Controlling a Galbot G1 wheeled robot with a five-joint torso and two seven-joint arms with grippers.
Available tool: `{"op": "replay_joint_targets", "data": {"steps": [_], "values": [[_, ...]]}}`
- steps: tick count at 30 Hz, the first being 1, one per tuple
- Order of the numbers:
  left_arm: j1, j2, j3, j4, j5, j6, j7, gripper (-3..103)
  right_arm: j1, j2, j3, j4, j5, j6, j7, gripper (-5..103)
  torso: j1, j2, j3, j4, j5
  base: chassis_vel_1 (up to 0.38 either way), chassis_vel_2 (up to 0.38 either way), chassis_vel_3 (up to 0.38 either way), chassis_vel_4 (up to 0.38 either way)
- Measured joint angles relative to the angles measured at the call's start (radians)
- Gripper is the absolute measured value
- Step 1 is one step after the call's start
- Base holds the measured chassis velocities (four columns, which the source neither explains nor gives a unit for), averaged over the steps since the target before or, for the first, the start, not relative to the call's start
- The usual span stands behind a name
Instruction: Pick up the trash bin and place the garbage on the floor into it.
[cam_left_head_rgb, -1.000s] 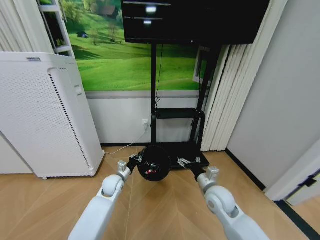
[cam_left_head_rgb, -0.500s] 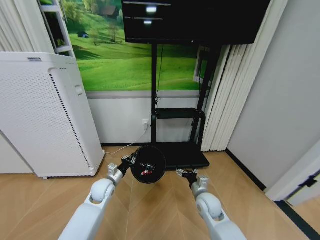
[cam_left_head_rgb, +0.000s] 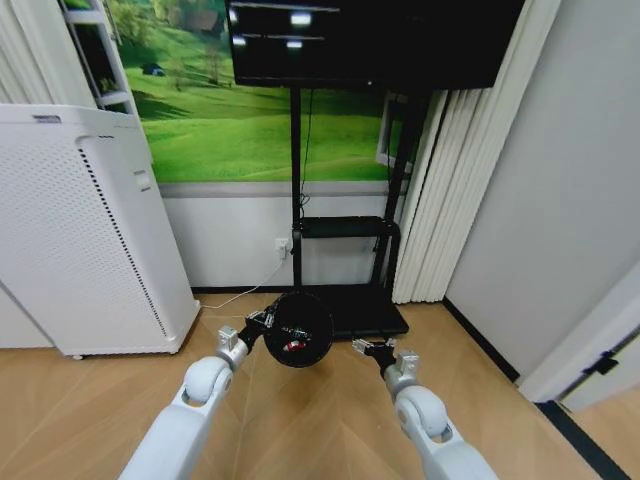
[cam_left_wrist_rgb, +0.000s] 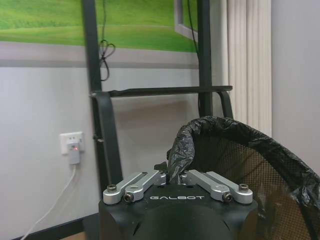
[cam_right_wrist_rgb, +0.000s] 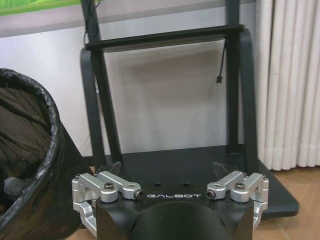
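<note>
The trash bin (cam_left_head_rgb: 297, 328), a small black mesh wastebasket with a black liner, hangs tilted above the wooden floor with its mouth toward me. My left gripper (cam_left_head_rgb: 262, 320) is shut on its rim; the left wrist view shows the fingers pinching the liner edge of the trash bin (cam_left_wrist_rgb: 240, 160). Red and white garbage (cam_left_head_rgb: 291, 346) lies inside it. To the bin's right, my right gripper (cam_left_head_rgb: 370, 348) stands open and holds nothing. In the right wrist view this gripper (cam_right_wrist_rgb: 166, 170) has its fingers spread wide, with the trash bin (cam_right_wrist_rgb: 30, 150) beside it.
A tall white air purifier (cam_left_head_rgb: 90, 230) stands at the left. A black TV stand (cam_left_head_rgb: 350, 315) with a low base plate sits against the wall straight ahead. Curtains (cam_left_head_rgb: 430, 200) and a grey wall (cam_left_head_rgb: 520, 220) close the right. Bare wooden floor (cam_left_head_rgb: 320, 430) lies below my arms.
My right gripper moved down, and the bin moved slightly left. The whole picture has since shifted left, so the camera turned.
</note>
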Motion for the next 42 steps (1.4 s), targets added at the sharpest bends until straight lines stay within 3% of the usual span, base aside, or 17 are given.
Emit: {"op": "replay_joint_targets", "data": {"steps": [17,26,37,42], "values": [[-0.007,0.015,-0.012,-0.029,-0.017,0.007,-0.003,7,-0.049,0.002,-0.007,-0.134,0.015,-0.022,0.005,100,0.000,0.000,0.000,0.0009,-0.0001,-0.060,-0.064,0.054,0.063],[0.002,0.028,-0.028,-0.065,-0.035,0.011,-0.007,7,0.014,0.041,-0.035,-0.428,0.012,-0.095,0.019,100,0.000,0.000,0.000,0.0004,0.0001,0.000,0.000,0.000,0.000],[0.048,0.043,-0.068,-0.113,-0.044,0.013,-0.008,7,0.102,0.076,-0.020,-0.660,-0.096,-0.056,0.022,100,0.000,0.000,0.000,0.0006,0.0000,0.000,0.000,0.000,0.000],[0.070,0.054,-0.088,-0.138,-0.049,0.015,-0.009,7,0.144,0.078,-0.012,-0.741,-0.102,-0.053,0.031,100,0.000,0.000,0.000,0.0005,-0.0001,0.000,0.000,0.000,0.000]]}}
